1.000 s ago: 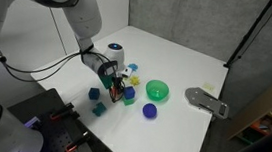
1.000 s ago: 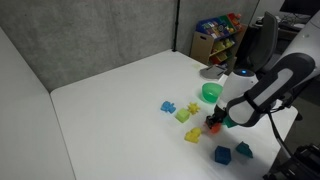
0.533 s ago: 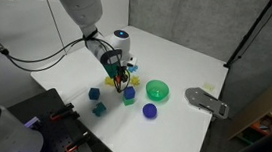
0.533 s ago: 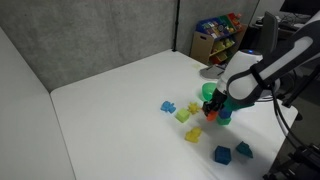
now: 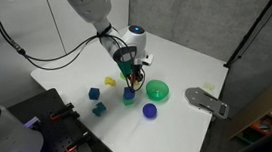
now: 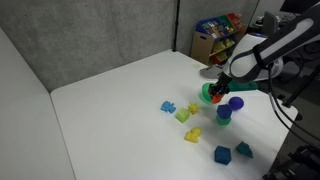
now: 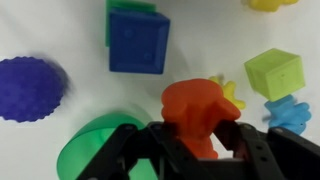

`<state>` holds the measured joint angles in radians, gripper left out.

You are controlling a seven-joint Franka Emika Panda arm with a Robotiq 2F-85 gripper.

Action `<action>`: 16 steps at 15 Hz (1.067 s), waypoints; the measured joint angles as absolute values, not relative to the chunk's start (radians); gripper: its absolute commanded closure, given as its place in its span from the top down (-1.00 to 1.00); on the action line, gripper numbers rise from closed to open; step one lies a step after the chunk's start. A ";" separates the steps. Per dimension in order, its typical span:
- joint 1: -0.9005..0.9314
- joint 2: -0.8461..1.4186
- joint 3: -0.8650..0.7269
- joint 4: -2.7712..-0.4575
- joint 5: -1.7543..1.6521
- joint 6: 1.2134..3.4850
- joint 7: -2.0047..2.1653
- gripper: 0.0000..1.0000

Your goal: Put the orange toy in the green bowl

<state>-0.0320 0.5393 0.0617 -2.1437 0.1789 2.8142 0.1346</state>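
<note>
One claw (image 7: 201, 130) pinching orange toy (image 7: 197, 102), held just beside green bowl (image 7: 84, 152), not inside it

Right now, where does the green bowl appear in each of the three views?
In an exterior view: the green bowl sits right of centre.
In an exterior view: it is right of centre, partly behind the gripper.
Wrist view: it is at the bottom left, cut off by the picture's edge.
Shared landmark: the dark blue round piece, close to the bowl in all three.
</note>
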 measured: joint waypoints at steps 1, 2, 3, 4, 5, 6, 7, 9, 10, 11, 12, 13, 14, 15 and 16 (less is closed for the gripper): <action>-0.023 0.543 0.031 -2.133 0.173 2.814 0.137 -0.75; -0.015 0.550 0.003 -2.120 0.164 2.814 0.144 -0.75; -0.009 0.559 -0.021 -2.107 0.158 2.814 0.152 -0.75; -0.004 0.570 -0.042 -2.091 0.153 2.814 0.159 -0.75; 0.000 0.584 -0.060 -2.073 0.148 2.814 0.168 -0.75; 0.002 0.601 -0.076 -2.053 0.145 2.814 0.175 -0.75; 0.003 0.622 -0.089 -2.030 0.145 2.814 0.181 -0.75; 0.005 0.669 -0.111 -1.977 0.145 2.810 0.196 -0.75; 0.005 0.697 -0.120 -1.945 0.145 2.803 0.203 -0.75; 0.005 0.725 -0.127 -1.912 0.145 2.794 0.211 -0.75; 0.005 0.754 -0.132 -1.878 0.145 2.783 0.217 -0.67; 0.004 0.779 -0.135 -1.847 0.145 2.774 0.222 -0.75; 0.004 0.804 -0.136 -1.815 0.145 2.762 0.228 -0.76; 0.005 0.825 -0.136 -1.788 0.145 2.750 0.229 -0.79; 0.005 0.842 -0.136 -1.765 0.145 2.742 0.229 -0.80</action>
<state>0.0051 0.8422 -0.1363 -1.7648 0.1448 2.7415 0.2292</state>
